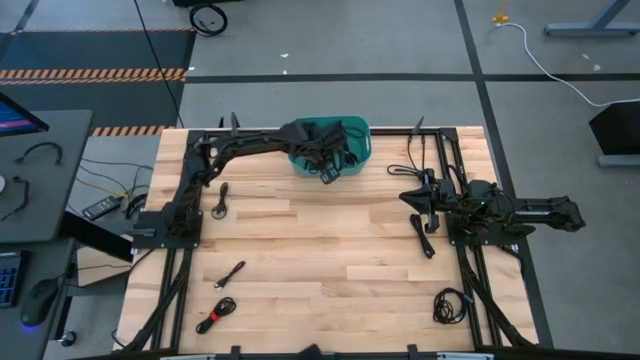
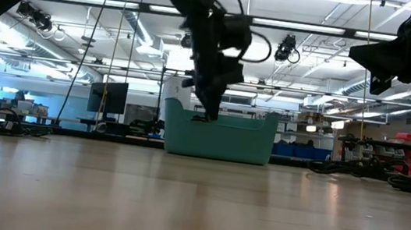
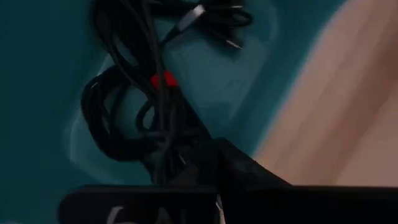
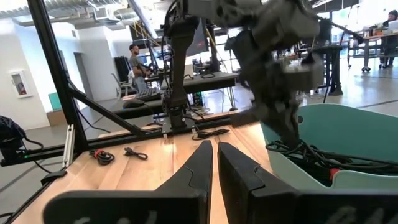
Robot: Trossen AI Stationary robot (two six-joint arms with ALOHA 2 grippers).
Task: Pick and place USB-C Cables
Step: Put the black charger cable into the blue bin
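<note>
A teal bin [image 1: 352, 128] stands at the table's far middle with black USB-C cables [image 3: 211, 15] lying inside. My left gripper [image 1: 328, 173] hangs over the bin's near rim, pointing down, shut on a black cable bundle with a red tie [image 3: 163, 79]. It also shows in the low view [image 2: 206, 109]. Loose cables lie flat on the table [image 1: 221, 197], [image 1: 230, 275], [image 1: 216, 315], [image 1: 422, 235], [image 1: 449, 303]. My right gripper [image 4: 214, 163] waits shut and empty over the table's right side [image 1: 415, 197]. My left gripper comes from above, pointing down, and holds a black cable bundle [image 3: 158, 134] whose strands run up between the fingers. The gripper's own body hides the place of contact. The bundle hangs slack below the fingers inside the bin, the red tie partway down.
Black frame rails [image 1: 455, 170] and arm wiring run along the left and right sides of the table. The wood in the middle [image 1: 330, 250] is open. More cables lie by the far right rail [image 1: 405, 160]. A person sits in the room beyond [image 4: 140, 62].
</note>
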